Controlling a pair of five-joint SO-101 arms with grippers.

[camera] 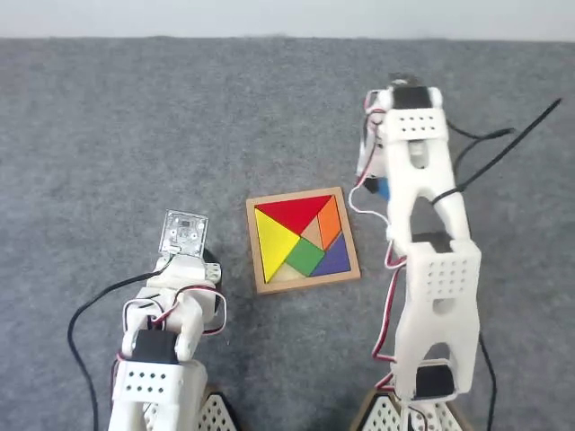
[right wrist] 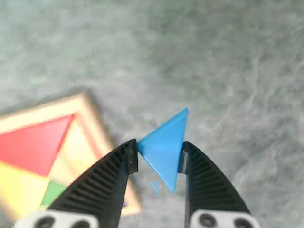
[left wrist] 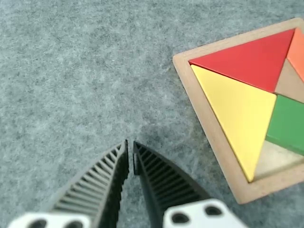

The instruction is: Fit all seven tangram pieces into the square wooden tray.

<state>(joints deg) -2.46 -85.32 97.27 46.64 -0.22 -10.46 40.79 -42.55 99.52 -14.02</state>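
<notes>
A smooth blue triangle (right wrist: 164, 142) is pinched between the ribbed black fingers (right wrist: 104, 180) of the right end effector (right wrist: 158, 156). The square wooden tray (left wrist: 213, 128), tangram pieces (camera: 292, 215) seated flat, is seen beside it on the fuzzy grey counter (camera: 135, 117). The left end effector (left wrist: 130, 145) is closed on nothing.

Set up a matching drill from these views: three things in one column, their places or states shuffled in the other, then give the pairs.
Things:
1. blue triangle
2. yellow triangle
3. left gripper

Places or states:
A. shut on nothing, over the grey mat
B. lying in the tray
C. clamped in the right gripper

Pairs: 1-C, 2-B, 3-A.
</notes>
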